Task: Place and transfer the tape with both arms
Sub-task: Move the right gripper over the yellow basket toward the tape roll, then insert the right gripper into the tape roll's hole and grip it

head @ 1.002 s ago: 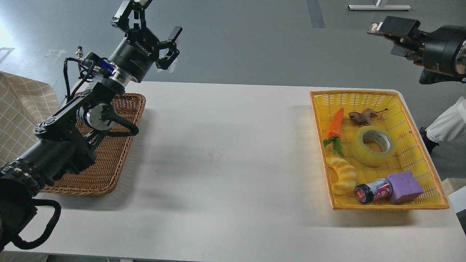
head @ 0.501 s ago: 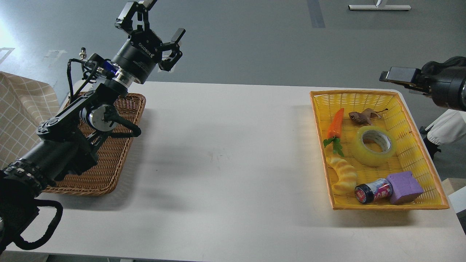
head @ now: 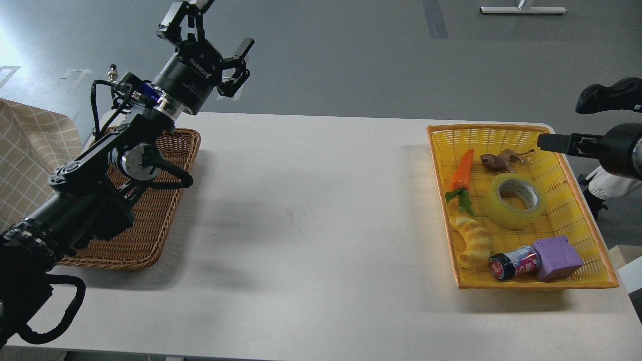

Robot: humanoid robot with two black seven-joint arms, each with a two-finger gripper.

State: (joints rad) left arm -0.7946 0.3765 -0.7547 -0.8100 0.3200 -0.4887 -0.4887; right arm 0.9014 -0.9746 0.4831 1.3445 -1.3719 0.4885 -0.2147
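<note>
Nearest along the front of the yellow basket (head: 597,281), a plastic tray of open mesh walls resting on the smooth white counter (head: 311,210), lie a small dark jar (head: 514,264) on its side and a matte purple block (head: 556,258), with a ridged yellow toy (head: 472,239) just to their left. Behind them the tape (head: 515,200) lies flat, a glossy translucent yellow ring around a grey-white core, with a slick orange carrot (head: 461,173) to its left and a small brown animal figure (head: 499,160) just beyond. That crowding is the likely trouble: a gripper coming down off-centre could knock the figure or carry it up with the roll, and the tape's smooth curved wall might slip from a shallow pinch. Farther back at the basket's right rim, the right gripper (head: 551,142) shows only edge-on, so I cannot tell whether it is spread. Across the counter, above the brown wicker basket (head: 150,235), the left gripper (head: 213,42) hangs high with fingers spread, holding nothing.
</note>
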